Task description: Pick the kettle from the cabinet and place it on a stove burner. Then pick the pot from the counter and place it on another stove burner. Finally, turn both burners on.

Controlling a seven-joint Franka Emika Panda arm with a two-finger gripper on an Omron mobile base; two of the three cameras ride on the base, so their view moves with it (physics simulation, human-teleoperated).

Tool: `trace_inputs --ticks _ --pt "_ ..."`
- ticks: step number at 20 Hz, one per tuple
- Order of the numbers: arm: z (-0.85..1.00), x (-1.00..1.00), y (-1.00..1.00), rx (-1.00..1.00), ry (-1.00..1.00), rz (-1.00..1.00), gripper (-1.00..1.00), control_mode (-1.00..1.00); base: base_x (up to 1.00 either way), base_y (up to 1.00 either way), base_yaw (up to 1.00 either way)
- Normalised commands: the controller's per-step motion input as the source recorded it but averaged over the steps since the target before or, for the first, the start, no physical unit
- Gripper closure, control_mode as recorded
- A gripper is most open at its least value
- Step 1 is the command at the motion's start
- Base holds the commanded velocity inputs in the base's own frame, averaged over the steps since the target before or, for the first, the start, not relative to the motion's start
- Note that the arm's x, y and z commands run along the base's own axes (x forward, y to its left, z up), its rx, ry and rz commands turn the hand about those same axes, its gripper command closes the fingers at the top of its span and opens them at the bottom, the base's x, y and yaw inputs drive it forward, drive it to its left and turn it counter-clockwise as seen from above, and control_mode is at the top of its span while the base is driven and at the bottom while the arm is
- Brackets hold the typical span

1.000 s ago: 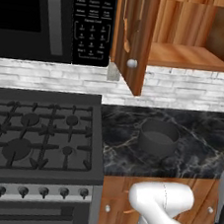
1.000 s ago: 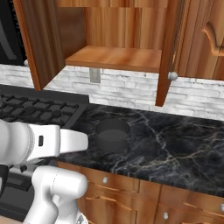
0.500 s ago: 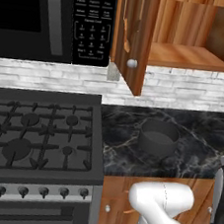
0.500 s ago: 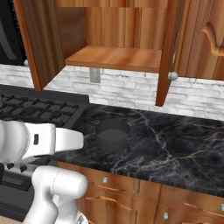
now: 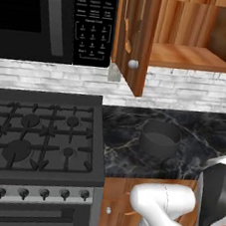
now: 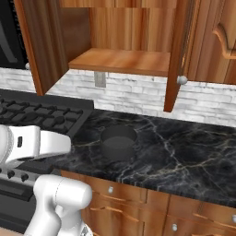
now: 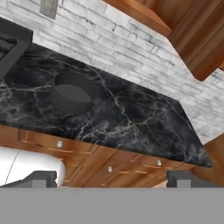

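Pincer (image 7: 109,178) spread wide and empty; pot (image 7: 73,92) waits on worktop (image 7: 140,118) ahead-left; cabinet (image 6: 120,60) shelf bare, burners (image 5: 30,121) unlit.

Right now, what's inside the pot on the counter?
Nothing that shows: the pot on the counter has no lid, and its far inner wall and much of its floor look bare. The near rim hides the near floor.

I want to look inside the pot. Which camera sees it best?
The hand view shows the pot biggest, with its open top and dark inside plain to see on the counter. The right base view shows it smaller but whole. The left base view also shows it whole, just right of the stove.
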Motion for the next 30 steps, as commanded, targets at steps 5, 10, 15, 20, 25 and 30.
trace_inputs --ticks 5,10,15,20,25,30 --pt "-0.47 -0.06 0.25 0.00 -0.06 0.07 -1.00 -1.00 0.00 0.00 0.00" --pt "-0.47 0.02 0.28 0.00 -0.12 0.10 -1.00 -1.00 0.00 0.00 0.00" --pt "-0.39 0.29 0.02 0.03 -0.11 0.15 -1.00 -1.00 0.00 0.00 0.00" --pt "-0.36 0.33 0.01 0.05 -0.08 0.16 -1.00 -1.00 0.00 0.00 0.00" --pt "-0.33 0.32 0.05 0.02 -0.09 0.11 -1.00 -1.00 0.00 0.00 0.00" --pt "-0.32 0.36 0.14 0.01 -0.06 0.01 -1.00 -1.00 0.00 0.00 0.00"
